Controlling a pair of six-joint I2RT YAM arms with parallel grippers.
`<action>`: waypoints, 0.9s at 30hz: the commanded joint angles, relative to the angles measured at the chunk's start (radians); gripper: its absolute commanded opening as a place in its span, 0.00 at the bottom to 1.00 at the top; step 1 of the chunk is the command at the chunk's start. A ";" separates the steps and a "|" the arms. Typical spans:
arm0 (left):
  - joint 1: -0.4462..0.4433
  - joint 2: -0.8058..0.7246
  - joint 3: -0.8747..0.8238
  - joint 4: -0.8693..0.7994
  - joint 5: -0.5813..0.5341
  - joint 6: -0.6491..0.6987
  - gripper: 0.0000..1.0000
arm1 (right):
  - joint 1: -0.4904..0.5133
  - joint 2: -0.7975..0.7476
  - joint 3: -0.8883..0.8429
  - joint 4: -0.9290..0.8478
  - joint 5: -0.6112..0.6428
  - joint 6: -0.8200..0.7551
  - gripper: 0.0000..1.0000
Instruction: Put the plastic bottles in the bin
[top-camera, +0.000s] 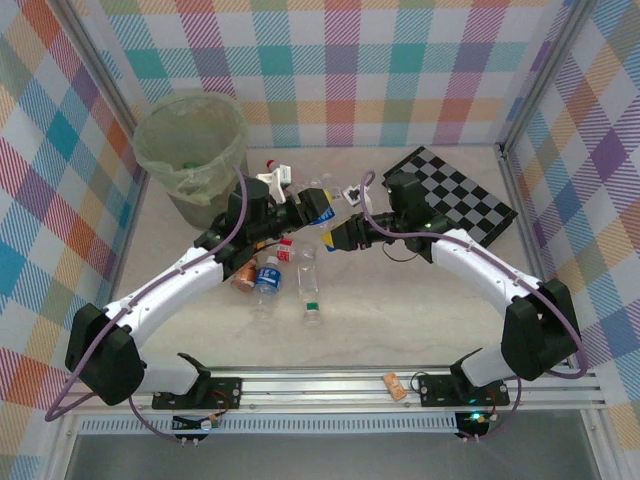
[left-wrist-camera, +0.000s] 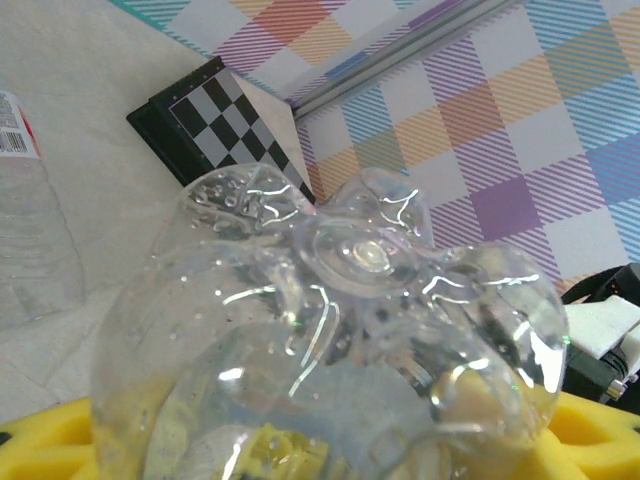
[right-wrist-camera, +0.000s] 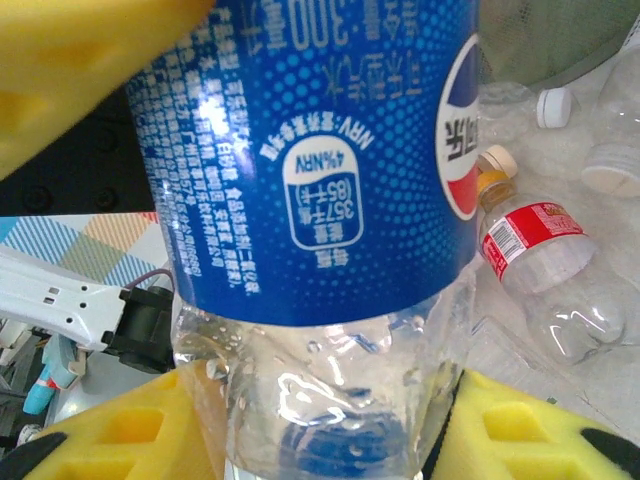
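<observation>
Blue-labelled bottle (right-wrist-camera: 320, 150), mid-table: the right gripper (right-wrist-camera: 320, 425) pinches it, the left gripper (left-wrist-camera: 320, 445) flanks its clear base, grip unclear. The bin (top-camera: 180, 185) stands at ten o'clock; spare bottles (top-camera: 268, 278) lie at six.

Right wrist view: the clear plastic bottle with a blue wrap label (right-wrist-camera: 320, 150) carries white print, all upside down. We read "300" at the top edge, "NRV" below it, then an outlined oval with "4%NRV", "(85" and "357". The small Chinese columns are too fine to read. The small clear bottle with a red-and-white label (right-wrist-camera: 532, 238) shows a barcode, digits illegible.
</observation>
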 joint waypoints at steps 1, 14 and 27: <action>-0.005 0.001 0.041 0.002 -0.021 0.011 0.54 | 0.010 -0.013 -0.004 -0.003 -0.022 -0.016 0.39; 0.062 0.039 0.303 -0.251 -0.005 0.192 0.51 | -0.030 -0.159 0.079 -0.235 0.103 -0.024 0.99; 0.426 0.131 0.731 -0.507 -0.080 0.380 0.39 | -0.113 -0.383 -0.039 -0.445 0.291 -0.031 0.99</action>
